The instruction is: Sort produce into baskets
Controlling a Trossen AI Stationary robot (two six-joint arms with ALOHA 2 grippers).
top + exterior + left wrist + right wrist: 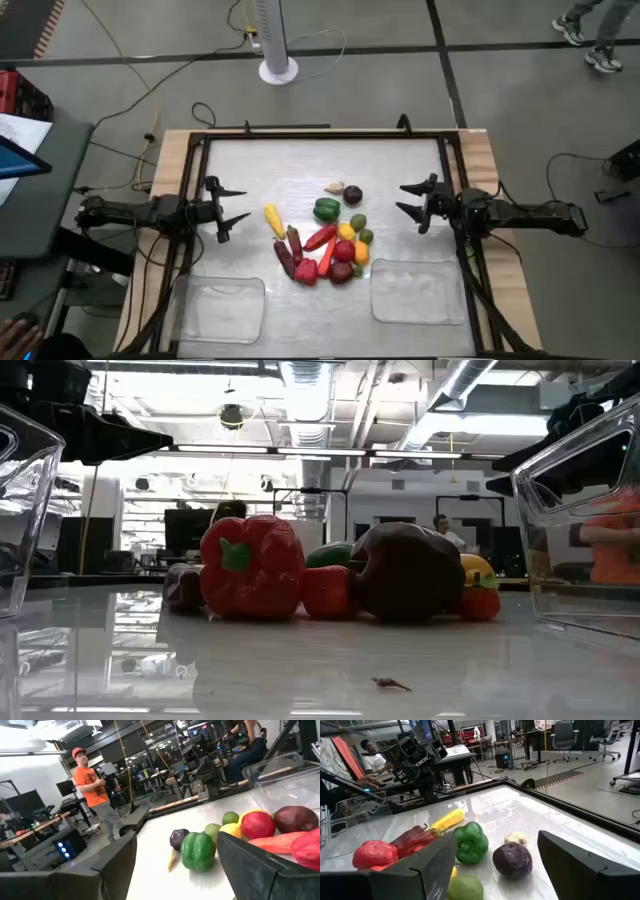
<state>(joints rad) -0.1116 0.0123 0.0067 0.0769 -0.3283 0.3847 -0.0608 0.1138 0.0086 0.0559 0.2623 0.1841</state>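
Observation:
The produce (325, 240) lies in a loose heap on the table's middle: a green pepper (326, 209), a dark purple piece (352, 195), a yellow piece (274, 221), red peppers, an orange carrot, limes. Two clear baskets rest near the table's front edge, one at the left (218, 310) and one at the right (418, 291). My left gripper (232, 209) hovers open to the heap's left. My right gripper (408, 200) hovers open to the heap's right. Both are empty. The green pepper also shows in the left wrist view (198, 851) and the right wrist view (470, 842).
A dark frame (320, 135) borders the table. A white fan base (278, 70) and cables lie on the floor beyond the far edge. People show in the room behind, one in an orange shirt (90, 785). Bare table lies between each gripper and the heap.

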